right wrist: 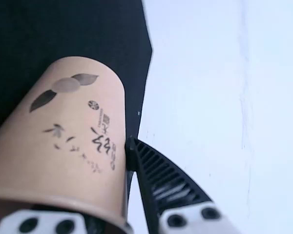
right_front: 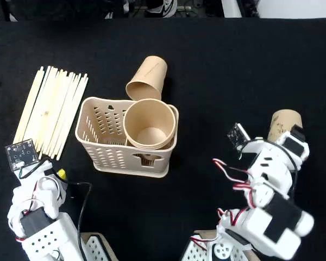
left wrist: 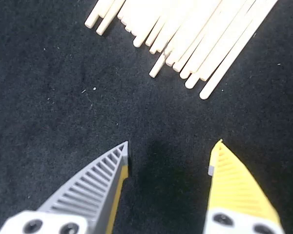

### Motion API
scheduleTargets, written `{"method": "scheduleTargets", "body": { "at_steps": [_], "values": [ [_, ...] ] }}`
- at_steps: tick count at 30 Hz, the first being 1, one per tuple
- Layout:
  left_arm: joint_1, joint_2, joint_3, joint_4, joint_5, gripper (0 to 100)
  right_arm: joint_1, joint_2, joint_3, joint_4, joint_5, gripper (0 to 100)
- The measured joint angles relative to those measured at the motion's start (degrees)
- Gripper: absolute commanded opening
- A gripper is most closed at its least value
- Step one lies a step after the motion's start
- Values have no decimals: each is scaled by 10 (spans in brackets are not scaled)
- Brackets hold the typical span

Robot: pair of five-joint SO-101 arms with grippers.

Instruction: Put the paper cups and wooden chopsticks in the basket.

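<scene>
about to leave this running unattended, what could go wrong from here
The tan paper cup in the right gripper is held by its thin side wall; it could crush or slip.
The pale wooden chopsticks lie flat and bunched; the left gripper's open fingers might scatter them.
A second tan paper cup lies on its side beside the beige slotted plastic basket; a nudge may roll it away.
</scene>
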Motion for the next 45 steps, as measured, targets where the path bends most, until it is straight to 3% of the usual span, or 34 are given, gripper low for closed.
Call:
{"method": "scheduleTargets", "body": {
  "at_steps": [6, 10, 14, 18, 23, 27, 33, 37, 45],
  "values": [
    [0, 0, 0, 0, 0, 260, 33, -107, 45, 11, -75, 11],
    [0, 0, 0, 0, 0, 260, 55, -203, 47, 116, -98, 11],
    [0, 0, 0, 0, 0, 260, 78, -334, 11, 311, -156, 11],
    [0, 0, 0, 0, 0, 260, 75, -492, -127, 634, -223, 11],
    [0, 0, 0, 0, 0, 260, -33, -602, -356, 1077, -284, 11],
    [0, 0, 0, 0, 0, 260, -101, -590, -495, 1299, -347, 11],
    [0, 0, 0, 0, 0, 260, -177, -489, -676, 1459, -447, 12],
    [0, 0, 0, 0, 0, 260, -281, -444, -824, 1554, -488, 12],
    [0, 0, 0, 0, 0, 260, -479, -375, -966, 1572, -562, 12]
  ]
}}
